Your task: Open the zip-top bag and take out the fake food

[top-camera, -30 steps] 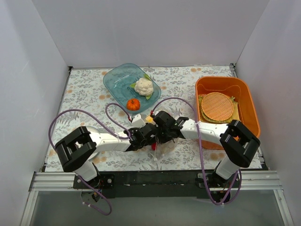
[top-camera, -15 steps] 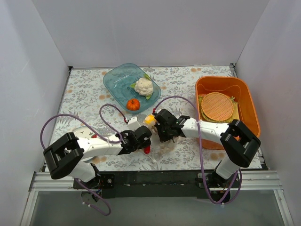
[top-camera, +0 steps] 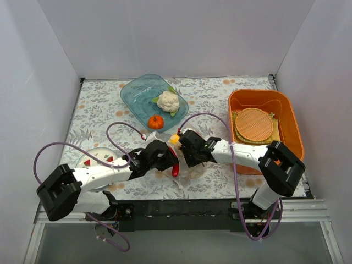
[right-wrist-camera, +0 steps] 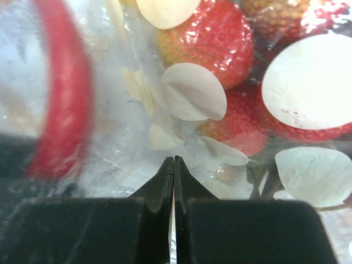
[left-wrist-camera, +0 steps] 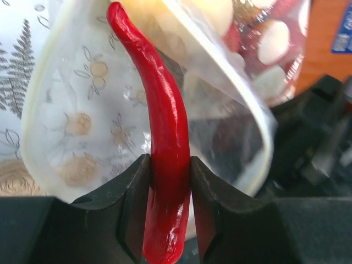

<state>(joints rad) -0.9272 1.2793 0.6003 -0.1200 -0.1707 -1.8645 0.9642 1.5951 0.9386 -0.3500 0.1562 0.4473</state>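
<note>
Left gripper (left-wrist-camera: 169,170) clamped on red chili (left-wrist-camera: 165,126), fingers (left-wrist-camera: 132,203) pressing both sides of its lower half, chili upright in the left wrist view. Its thin tip reaches across the open mouth of the zip-top bag (left-wrist-camera: 234,104); can't tell if the tip is inside or just in front of the plastic. Bag mouth gapes wide, floral table cloth (left-wrist-camera: 16,60) visible beside and through it. Right gripper (right-wrist-camera: 174,170) pinched closed on a fold of the bag's clear film, fingertips (right-wrist-camera: 159,184) meeting with no visible gap. Strawberries (right-wrist-camera: 212,36) sit inside the bag behind the white dots, just past the right fingertips; chili is a red blur at the left of that view. In the top view the bag (top-camera: 191,171) lies on the cloth near front centre, between the two grippers: left gripper (top-camera: 173,164) at its left edge, right gripper (top-camera: 188,160) at its rear edge, chili (top-camera: 175,169) pointing toward the near edge. Small yellow piece (top-camera: 175,139) just behind the two wrists, can't tell if bagged. Teal bowl (top-camera: 135,93) at the back holds cauliflower (top-camera: 168,101) and orange pumpkin (top-camera: 156,121), close behind the bag. Orange bin (top-camera: 286,110) on the right with woven mat (top-camera: 254,124) in it. White plate (top-camera: 91,159) partly under the left arm
</note>
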